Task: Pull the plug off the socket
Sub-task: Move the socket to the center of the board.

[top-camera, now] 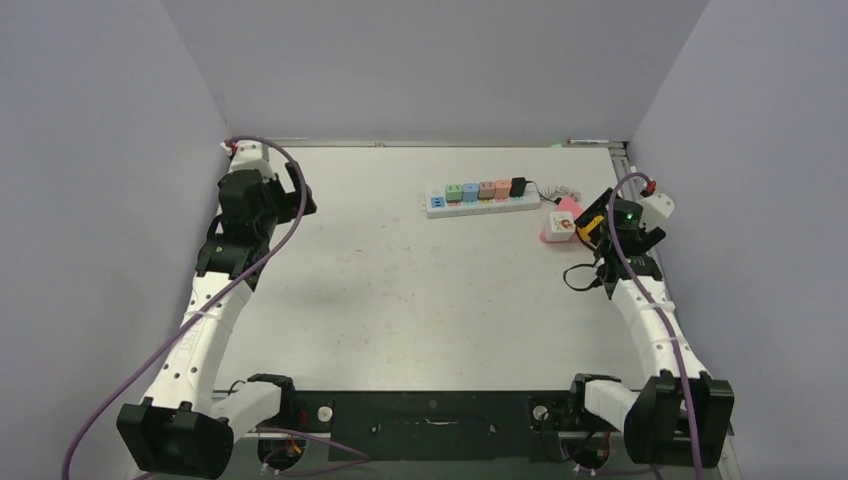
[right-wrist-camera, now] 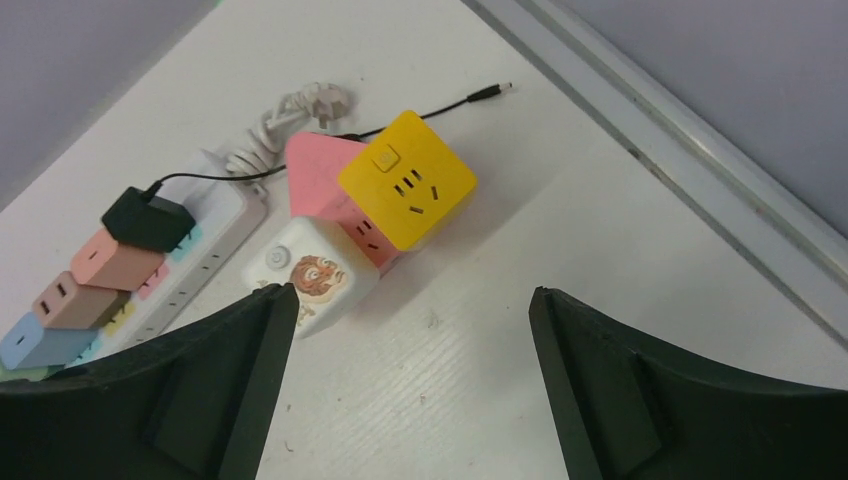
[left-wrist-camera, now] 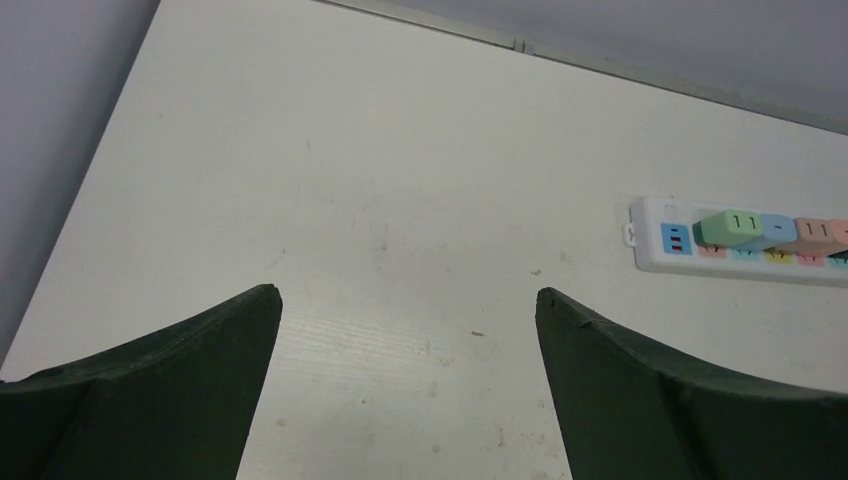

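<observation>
A white power strip (top-camera: 478, 201) lay on a pale table (top-camera: 400, 310) in the upper middle of the overhead frame. A row of block-shaped plugs was seated in it, and the black plug (top-camera: 518, 187) stood in the socket at the row's right end. No readable writing appeared in the left wrist view. There, at the right edge of the frame, the green plug (left-wrist-camera: 740, 224) bore two upright slots, and a salmon plug (left-wrist-camera: 815, 232) two places along bore the same slots. No brand name could be made out. The right wrist view showed things the overhead view left too small to read. A yellow cube socket (right-wrist-camera: 408, 180) was tilted against a pink cube socket (right-wrist-camera: 315, 175). Below them sat a white cube socket (right-wrist-camera: 300, 245) carrying a round cartoon-animal sticker (right-wrist-camera: 318, 273). A coiled white cord (right-wrist-camera: 285, 115) and a thin black cable (right-wrist-camera: 440, 108) ending in a barrel tip lay at the top of that frame. The left gripper (left-wrist-camera: 405, 293) hung released over bare table at the left, its jaws spread wide and holding nothing. The right gripper (right-wrist-camera: 412, 292) was likewise spread and empty just below the cubes, and one finger overlapped the white cube's corner in the frame. That finger was not touching the cube.
</observation>
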